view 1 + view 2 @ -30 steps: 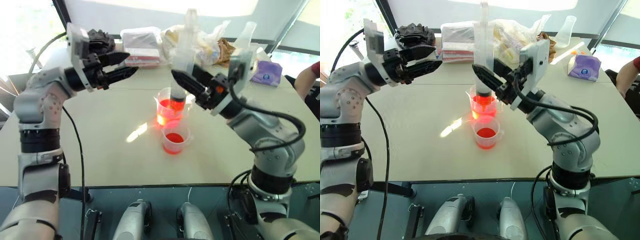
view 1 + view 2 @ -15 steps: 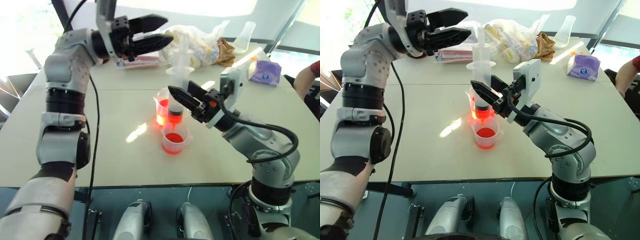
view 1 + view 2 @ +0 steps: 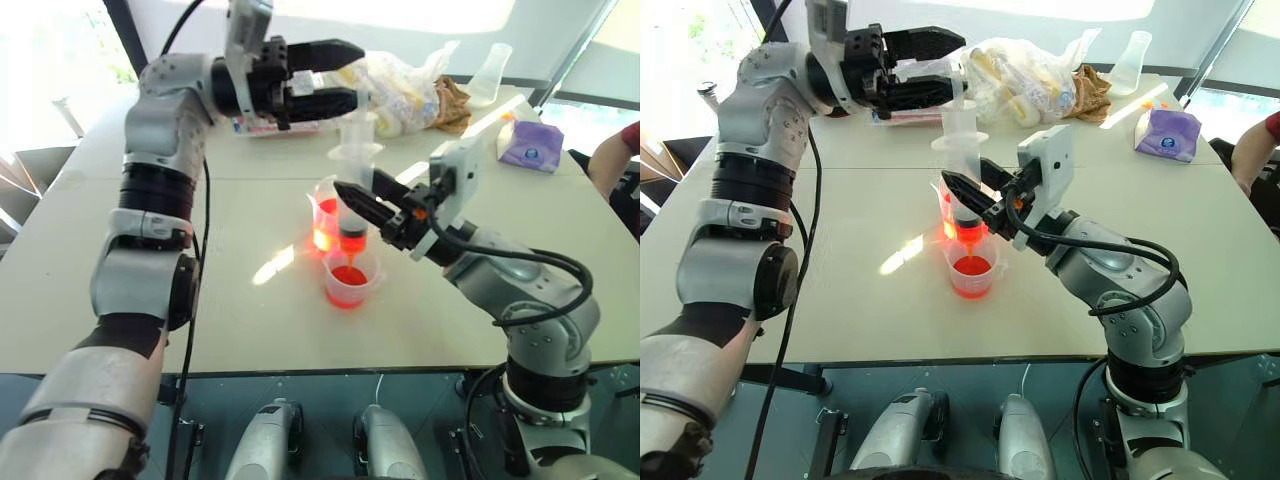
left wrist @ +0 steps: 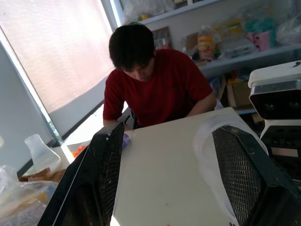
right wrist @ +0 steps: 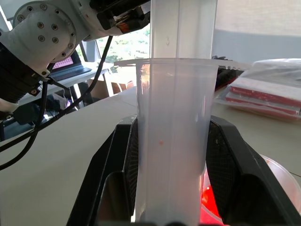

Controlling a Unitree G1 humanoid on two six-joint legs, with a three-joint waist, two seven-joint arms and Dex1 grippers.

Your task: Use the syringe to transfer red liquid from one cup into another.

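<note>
Discharge step, syringe over the receiving cup.
My right gripper (image 3: 352, 196) clamps the large clear plastic syringe (image 3: 355, 180) upright above the short clear cup (image 3: 350, 279); left gripper (image 3: 340, 75) gapes wide beside the plunger, which I judge needs pressing next.

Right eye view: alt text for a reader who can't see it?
The right claw holds the syringe upright over a small cup of red liquid, with a taller beaker behind. The open left claw reaches toward the plunger top.

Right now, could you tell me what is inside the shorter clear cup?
The shorter cup holds a shallow pool of red liquid. The syringe, gripped by the right end effector, hangs tip-down above it; the cup's far wall is hidden.
</note>
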